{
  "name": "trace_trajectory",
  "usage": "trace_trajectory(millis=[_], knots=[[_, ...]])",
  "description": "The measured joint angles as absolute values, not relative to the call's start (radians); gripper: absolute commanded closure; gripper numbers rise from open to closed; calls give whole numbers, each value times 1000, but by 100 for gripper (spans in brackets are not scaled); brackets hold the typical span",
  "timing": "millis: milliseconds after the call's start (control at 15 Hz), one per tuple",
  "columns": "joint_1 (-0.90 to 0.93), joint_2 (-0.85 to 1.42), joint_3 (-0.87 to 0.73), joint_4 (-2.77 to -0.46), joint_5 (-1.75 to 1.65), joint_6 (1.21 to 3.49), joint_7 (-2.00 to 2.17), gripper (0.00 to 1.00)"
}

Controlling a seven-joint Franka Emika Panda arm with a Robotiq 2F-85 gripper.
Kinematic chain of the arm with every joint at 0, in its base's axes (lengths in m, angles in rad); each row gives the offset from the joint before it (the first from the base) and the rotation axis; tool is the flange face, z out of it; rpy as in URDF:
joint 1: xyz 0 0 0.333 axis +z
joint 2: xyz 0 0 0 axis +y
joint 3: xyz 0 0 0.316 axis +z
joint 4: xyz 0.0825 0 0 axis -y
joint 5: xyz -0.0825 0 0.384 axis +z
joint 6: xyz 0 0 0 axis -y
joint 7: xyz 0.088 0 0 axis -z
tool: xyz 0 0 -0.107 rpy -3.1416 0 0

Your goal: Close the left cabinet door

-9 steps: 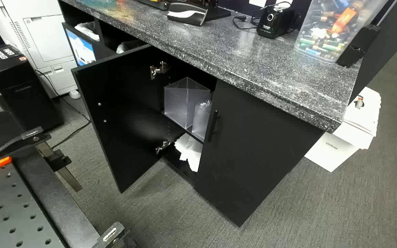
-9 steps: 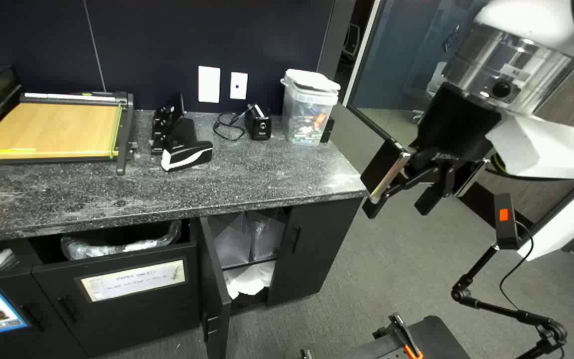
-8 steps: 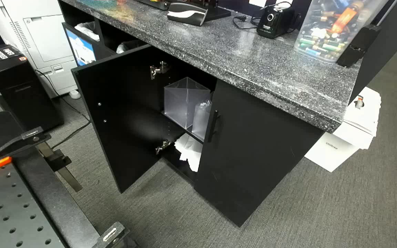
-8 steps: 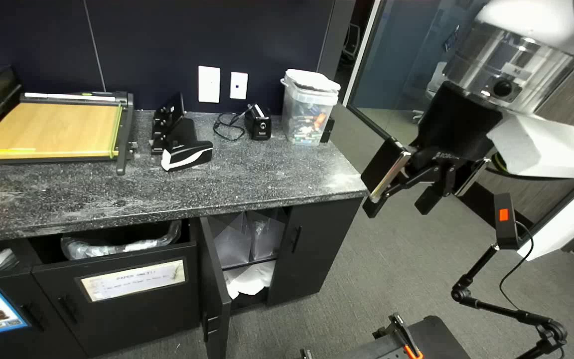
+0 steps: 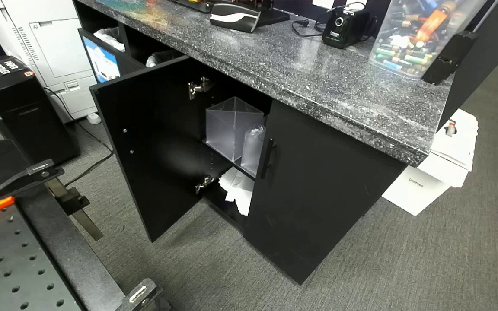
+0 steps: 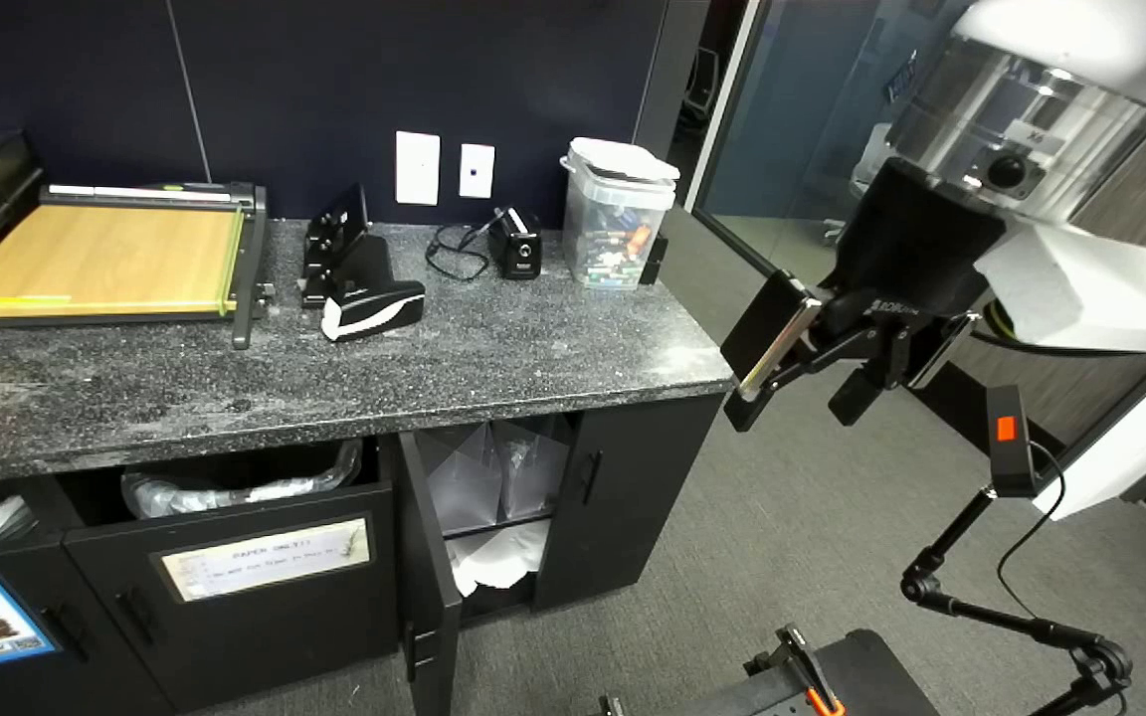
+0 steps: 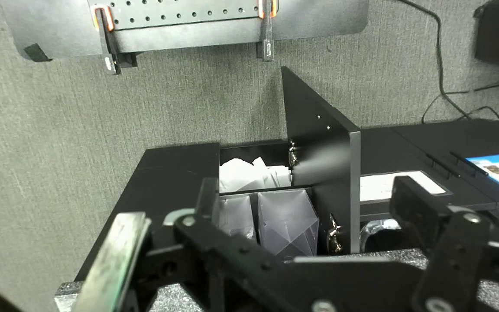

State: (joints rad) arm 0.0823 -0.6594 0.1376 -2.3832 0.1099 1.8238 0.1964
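The gripper (image 6: pixel 800 406) is released, its 2 fingers (image 6: pixel 854 400) spread well apart. In an exterior view it appears beside the end of the countertop (image 6: pixel 533 343) where a lidded clear tub (image 6: pixel 623 186) stands; in the wrist view it overlaps the countertop's edge. Below the countertop, well apart from the gripper, the left cabinet door (image 5: pixel 154 151) stands open in both exterior views, swung outward from under the front edge; 2 metal hinges (image 5: pixel 193 90) show on its inner face, and a dark bar handle (image 6: pixel 422 651) lies on its outer face. The matching black door (image 5: pixel 318 185) is closed beneath the countertop's tub end. Between the 2 doors, under the countertop, clear containers (image 5: pixel 227 129) stand above white paper (image 5: pixel 239 190). Along the countertop, going away from the tub, are a corded pencil sharpener (image 6: pixel 516 247), a black device with a white stripe (image 6: pixel 374 310) and a paper cutter (image 6: pixel 115 259) with a wood-toned board. Past the countertop's end, on the floor (image 5: pixel 214 263), rests a white box (image 5: pixel 404 194) lettered "Unitree". Across the floor from the countertop's front edge is a perforated plate (image 5: pixel 20 264), with clamps (image 5: pixel 140 294) along its side.
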Motion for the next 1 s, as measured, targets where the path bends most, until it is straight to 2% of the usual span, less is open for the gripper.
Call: trace_trajectory(millis=[400, 1000], knots=[[82, -593, 139, -2387, 111, 1891, 195, 0], [168, -146, 204, -2377, 221, 2429, 224, 0]])
